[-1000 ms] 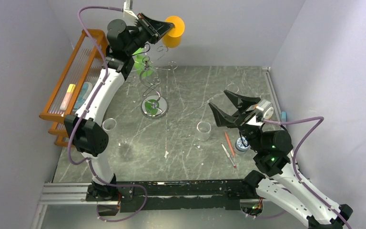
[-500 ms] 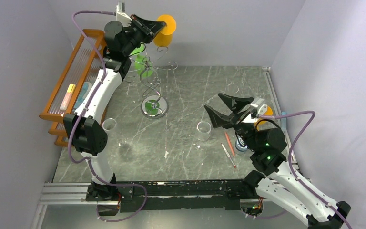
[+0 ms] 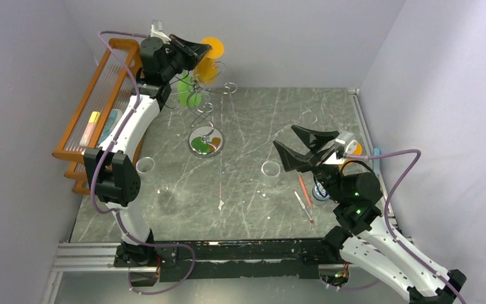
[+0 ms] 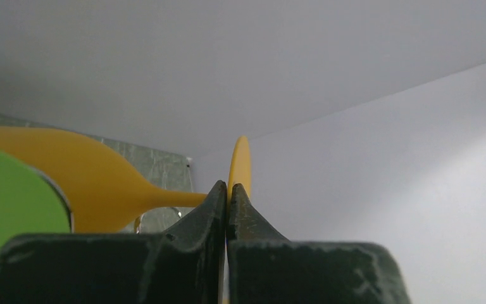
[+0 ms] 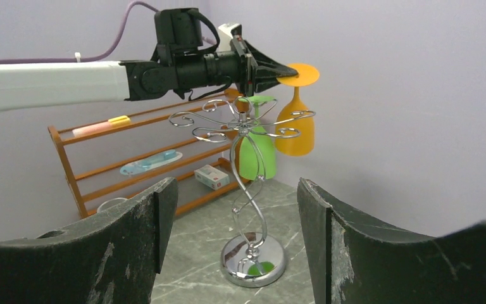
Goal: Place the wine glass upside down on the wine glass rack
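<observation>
On the counter stands the wine glass rack. The orange wine glass hangs bowl-down at its hooks, so the stem can slot in. The left pincer clamps its foot. The right pincer gapes, idle.

I count three wine glasses: two orange wine glasses and one green wine glass. Racks, two: one silver wire rack, one orange wooden rack. Clear tumblers confirmed, two: left tumbler, right tumbler.
</observation>
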### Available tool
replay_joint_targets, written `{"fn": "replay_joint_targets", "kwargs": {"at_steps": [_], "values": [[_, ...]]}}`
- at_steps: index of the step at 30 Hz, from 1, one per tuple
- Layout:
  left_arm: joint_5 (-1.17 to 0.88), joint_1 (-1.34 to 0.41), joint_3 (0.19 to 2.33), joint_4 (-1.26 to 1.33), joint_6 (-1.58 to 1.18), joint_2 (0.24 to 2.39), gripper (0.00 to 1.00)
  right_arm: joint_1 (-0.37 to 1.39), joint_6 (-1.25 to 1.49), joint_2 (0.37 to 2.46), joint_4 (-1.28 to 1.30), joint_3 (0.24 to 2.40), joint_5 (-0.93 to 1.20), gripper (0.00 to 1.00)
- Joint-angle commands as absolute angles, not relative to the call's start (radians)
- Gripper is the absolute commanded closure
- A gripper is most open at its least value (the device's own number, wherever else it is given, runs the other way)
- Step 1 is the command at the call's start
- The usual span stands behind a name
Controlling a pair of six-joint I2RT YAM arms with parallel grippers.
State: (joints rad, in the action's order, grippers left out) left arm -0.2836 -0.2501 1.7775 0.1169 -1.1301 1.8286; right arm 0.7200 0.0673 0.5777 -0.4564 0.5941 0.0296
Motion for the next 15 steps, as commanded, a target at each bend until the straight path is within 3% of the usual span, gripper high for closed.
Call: {"fn": "replay_joint_targets", "kwargs": {"at_steps": [1, 15], "values": [[-0.345, -0.238, 1.748, 0.107, -1.186, 1.776, 0.95, 0.721, 0.063, 0.562, -0.454, 0.575, 0.004, 0.27], [-0.324, -0.236, 1.674, 0.116, -1.253, 1.713, 0.95, 0.721, 0.069, 0.571, -0.481, 0.572, 0.003, 0.27]]}}
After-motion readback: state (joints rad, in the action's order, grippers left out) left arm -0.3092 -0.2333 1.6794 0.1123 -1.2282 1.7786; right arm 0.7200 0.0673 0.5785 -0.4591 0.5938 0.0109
